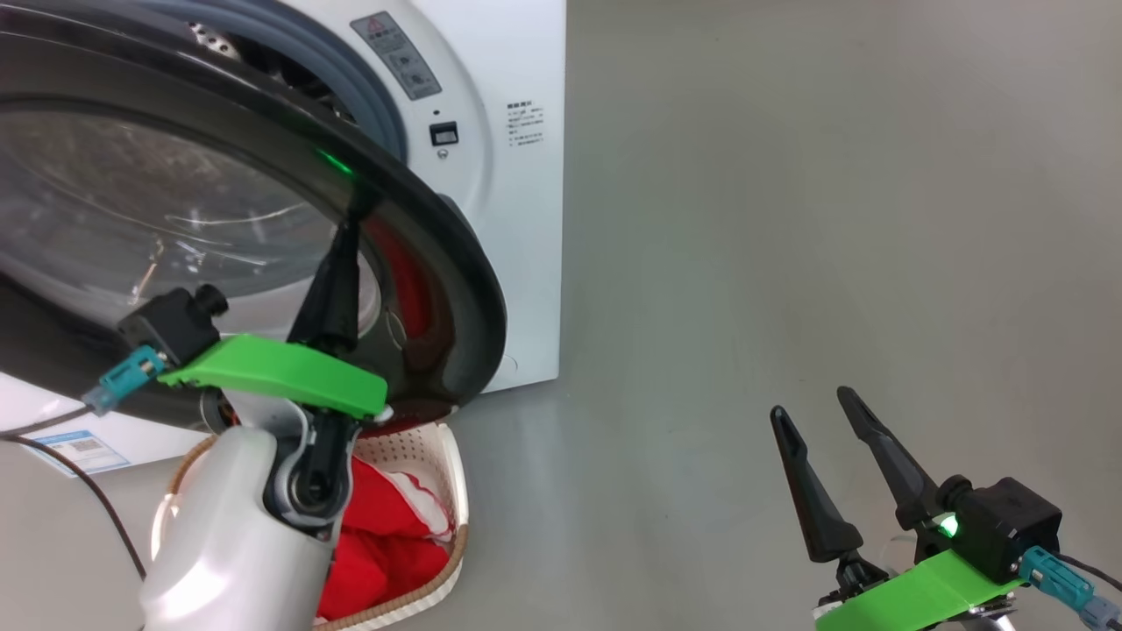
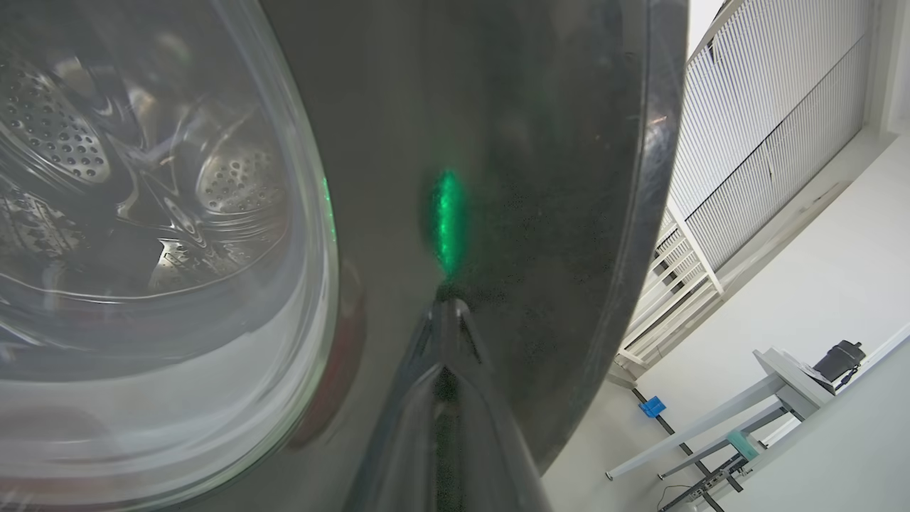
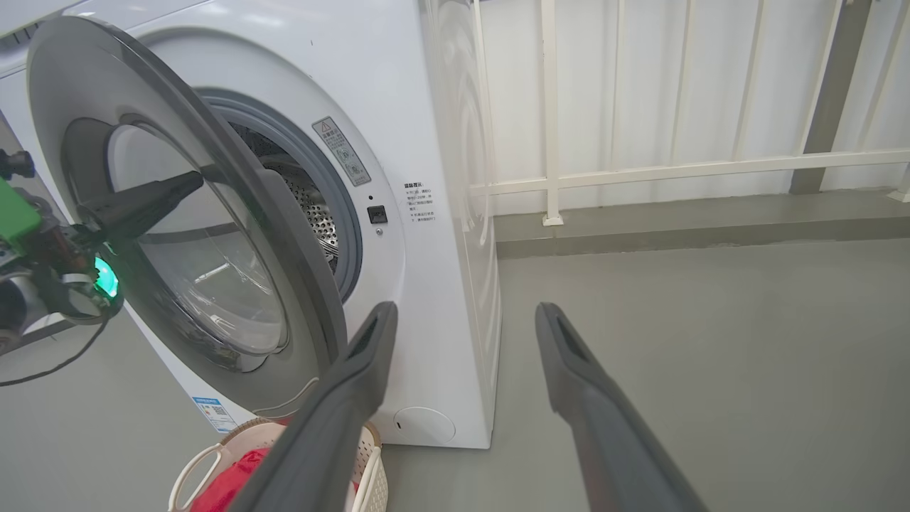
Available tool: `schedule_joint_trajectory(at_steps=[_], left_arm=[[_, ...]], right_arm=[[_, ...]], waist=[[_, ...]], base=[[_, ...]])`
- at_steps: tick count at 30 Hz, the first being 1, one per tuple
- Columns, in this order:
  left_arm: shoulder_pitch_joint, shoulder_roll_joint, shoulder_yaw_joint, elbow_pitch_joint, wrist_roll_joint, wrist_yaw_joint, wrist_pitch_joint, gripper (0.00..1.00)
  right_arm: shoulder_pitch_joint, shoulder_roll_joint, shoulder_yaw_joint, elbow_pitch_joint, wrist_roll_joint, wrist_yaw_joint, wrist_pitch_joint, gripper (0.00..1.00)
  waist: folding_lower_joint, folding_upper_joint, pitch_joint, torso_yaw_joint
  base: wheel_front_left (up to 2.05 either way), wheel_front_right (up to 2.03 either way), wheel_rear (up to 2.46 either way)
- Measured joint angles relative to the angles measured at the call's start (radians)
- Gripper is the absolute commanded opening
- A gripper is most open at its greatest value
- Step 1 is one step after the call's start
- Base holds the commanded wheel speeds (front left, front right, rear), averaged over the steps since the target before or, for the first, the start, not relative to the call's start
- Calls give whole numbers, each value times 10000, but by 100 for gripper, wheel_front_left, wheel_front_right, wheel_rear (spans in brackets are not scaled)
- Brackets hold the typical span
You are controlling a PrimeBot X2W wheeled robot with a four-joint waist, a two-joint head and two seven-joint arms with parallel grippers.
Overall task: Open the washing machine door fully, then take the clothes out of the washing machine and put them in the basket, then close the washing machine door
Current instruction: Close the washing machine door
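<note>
The washing machine door stands partly open in front of the white washing machine. My left gripper is shut, holding nothing, its tip touching the door's glossy black rim beside the glass. In the left wrist view the shut left gripper meets the door, and the steel drum shows through the window. Red clothes lie in the cream basket on the floor under the door. My right gripper hangs open and empty far to the right. The right wrist view shows the right gripper, door and basket.
Grey floor stretches to the right of the machine. A black cable hangs from my left arm by the machine's blue label. A white railing stands behind the machine's right side.
</note>
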Motion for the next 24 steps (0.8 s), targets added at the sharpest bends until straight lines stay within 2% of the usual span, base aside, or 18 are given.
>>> schedule_joint_trajectory(at_steps=[24], left_arm=[[-1662, 351, -336, 1726, -184, 0, -771, 0]], right_arm=[[-321, 2, 8, 115, 6, 0, -194, 100]], waist=[[0, 0, 456, -410]], base=[[0, 0, 0]])
